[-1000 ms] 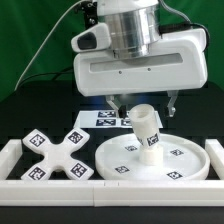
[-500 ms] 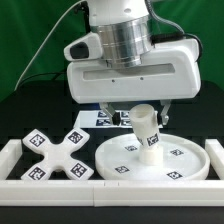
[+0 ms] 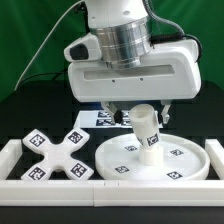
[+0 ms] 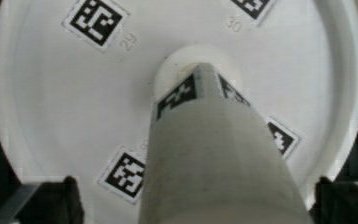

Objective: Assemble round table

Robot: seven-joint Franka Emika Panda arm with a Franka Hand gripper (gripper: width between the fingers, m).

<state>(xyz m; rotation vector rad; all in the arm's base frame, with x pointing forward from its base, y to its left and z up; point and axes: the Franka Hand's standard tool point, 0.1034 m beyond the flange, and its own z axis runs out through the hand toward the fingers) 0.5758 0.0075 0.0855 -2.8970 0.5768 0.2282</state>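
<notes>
The large round disc (image 3: 186, 160) lies flat at the exterior view's right. The short cylindrical leg (image 3: 148, 133) stands tilted on its middle. My gripper (image 3: 140, 111) hangs open right over the leg's top, one finger on each side and clear of it. In the wrist view the leg (image 4: 220, 150) rises from the tagged disc (image 4: 51, 100) toward the camera. It passes between my dark fingertips (image 4: 59, 197), which stand wide apart around my gripper's midpoint (image 4: 197, 200). The X-shaped cross base (image 3: 58, 156) lies flat to the exterior view's left of the disc.
A low white rail (image 3: 110, 186) runs along the front, and its corners turn back at both sides. The marker board (image 3: 105, 118) lies behind the disc, partly hidden by my gripper. The table is black.
My gripper has come down a little and shifted slightly toward the exterior view's left, closer over the leg's top. Its jaws stay open. The parts have not moved.
</notes>
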